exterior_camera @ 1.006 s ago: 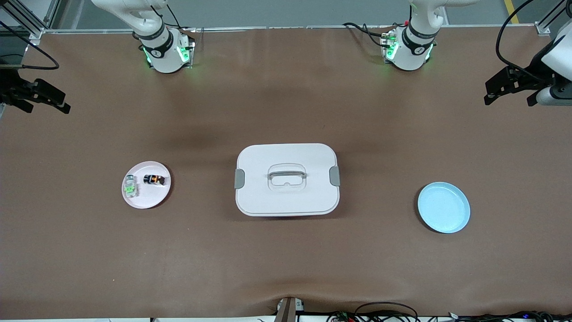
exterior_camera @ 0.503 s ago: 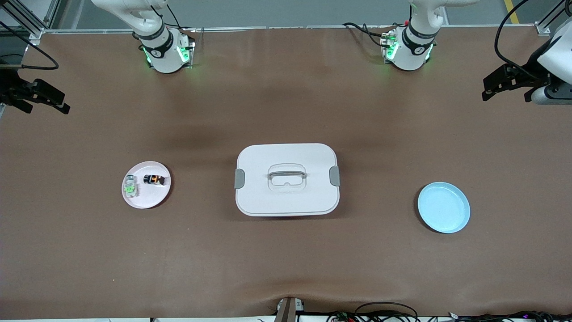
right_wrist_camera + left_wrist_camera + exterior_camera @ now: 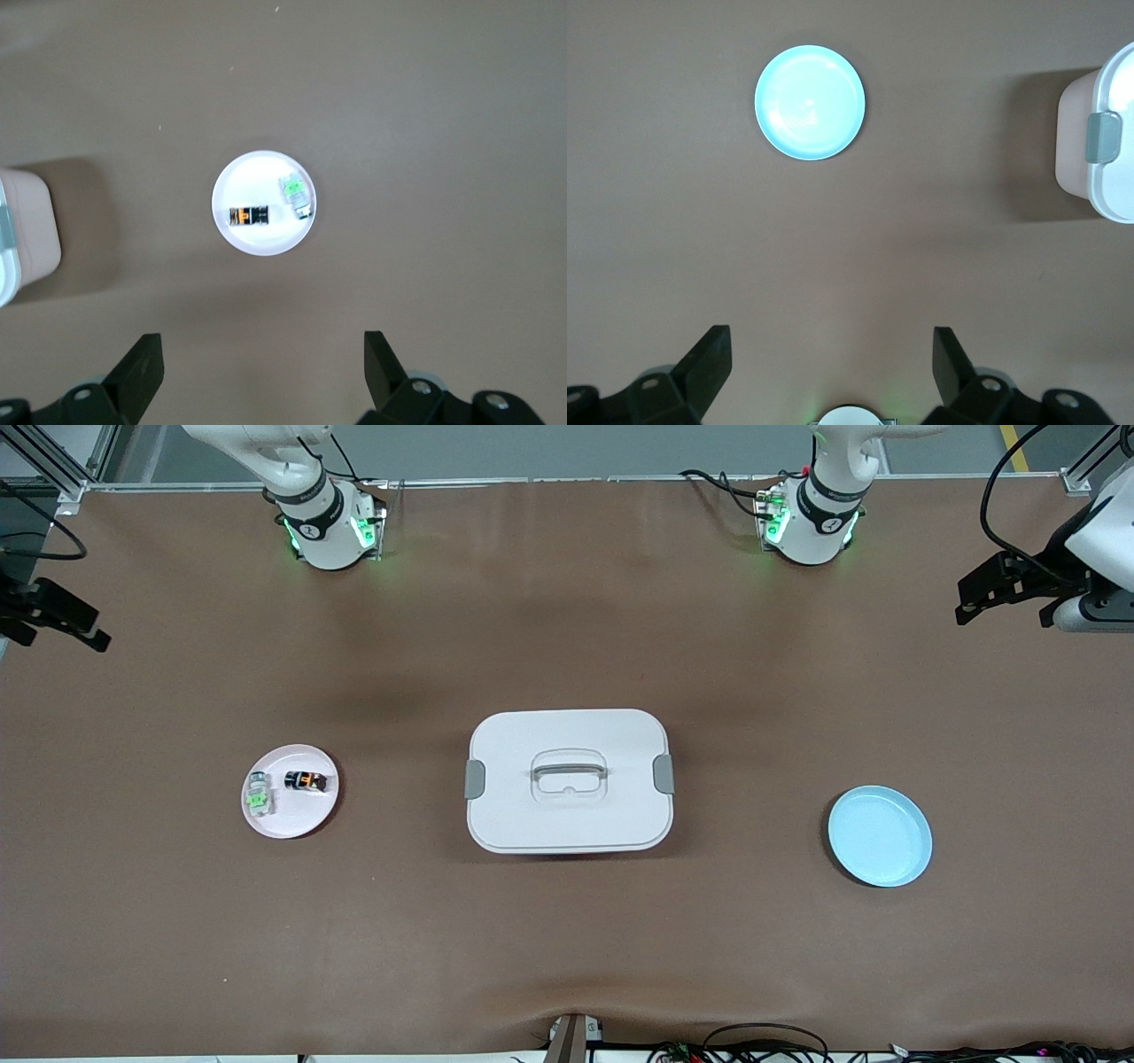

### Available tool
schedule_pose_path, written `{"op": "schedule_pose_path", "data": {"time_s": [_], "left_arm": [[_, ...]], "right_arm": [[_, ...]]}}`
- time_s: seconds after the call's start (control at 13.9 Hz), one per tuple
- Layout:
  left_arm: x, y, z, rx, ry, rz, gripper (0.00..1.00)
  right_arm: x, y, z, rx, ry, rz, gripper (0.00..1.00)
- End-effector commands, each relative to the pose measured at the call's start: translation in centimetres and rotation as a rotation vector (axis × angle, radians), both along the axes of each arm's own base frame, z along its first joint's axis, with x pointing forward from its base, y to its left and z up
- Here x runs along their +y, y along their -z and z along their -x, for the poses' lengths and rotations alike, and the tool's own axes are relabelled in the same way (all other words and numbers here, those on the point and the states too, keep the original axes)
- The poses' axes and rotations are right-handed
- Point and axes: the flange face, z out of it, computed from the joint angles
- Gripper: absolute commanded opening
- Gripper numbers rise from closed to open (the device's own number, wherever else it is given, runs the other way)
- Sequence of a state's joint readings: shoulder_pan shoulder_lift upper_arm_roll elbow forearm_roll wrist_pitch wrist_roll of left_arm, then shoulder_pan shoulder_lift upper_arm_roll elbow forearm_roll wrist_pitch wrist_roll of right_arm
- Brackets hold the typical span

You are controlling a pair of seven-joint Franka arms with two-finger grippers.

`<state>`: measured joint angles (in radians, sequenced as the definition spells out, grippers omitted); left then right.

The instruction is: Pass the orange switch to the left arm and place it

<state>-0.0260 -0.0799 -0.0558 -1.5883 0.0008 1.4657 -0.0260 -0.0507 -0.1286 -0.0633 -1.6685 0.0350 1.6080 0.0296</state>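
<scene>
The orange switch (image 3: 306,781) lies on a pink plate (image 3: 292,819) toward the right arm's end of the table, beside a pale component with a green middle (image 3: 258,796). It also shows in the right wrist view (image 3: 251,216). The white box (image 3: 568,780) stands at the table's middle. My right gripper (image 3: 62,622) is open and empty, high over the table's edge at the right arm's end; its open fingers frame bare table (image 3: 263,354). My left gripper (image 3: 992,598) is open and empty, high over the left arm's end (image 3: 833,350).
A blue plate (image 3: 880,835) sits toward the left arm's end, also in the left wrist view (image 3: 810,103). The box's edge with a grey latch shows in the left wrist view (image 3: 1101,137). Cables lie along the table's near edge.
My right gripper has drifted outward toward the table's edge. My left gripper shifted slightly early on, then held still. Nothing on the table has moved.
</scene>
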Motion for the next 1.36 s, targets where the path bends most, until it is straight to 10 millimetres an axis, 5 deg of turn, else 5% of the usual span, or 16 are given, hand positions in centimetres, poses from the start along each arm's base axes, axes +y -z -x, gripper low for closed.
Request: {"op": "schedule_pose_path", "data": {"time_s": [0.0, 0.43, 1.29], "left_arm": [[0.0, -0.4, 0.1, 0.006, 0.01, -0.001, 1.0], [-0.4, 0.0, -0.2, 0.003, 0.016, 0.0, 1.0], [-0.8, -0.1, -0.3, 0.0, 0.024, 0.0, 1.0]], "right_arm": [[0.3, 0.2, -0.6, -0.001, 0.022, -0.01, 1.0], [2.2, 4.0, -2.3, 0.073, -0.014, -0.013, 1.0], [5.7, 20.5, -2.6, 0.058, -0.056, -0.019, 1.0]]}}
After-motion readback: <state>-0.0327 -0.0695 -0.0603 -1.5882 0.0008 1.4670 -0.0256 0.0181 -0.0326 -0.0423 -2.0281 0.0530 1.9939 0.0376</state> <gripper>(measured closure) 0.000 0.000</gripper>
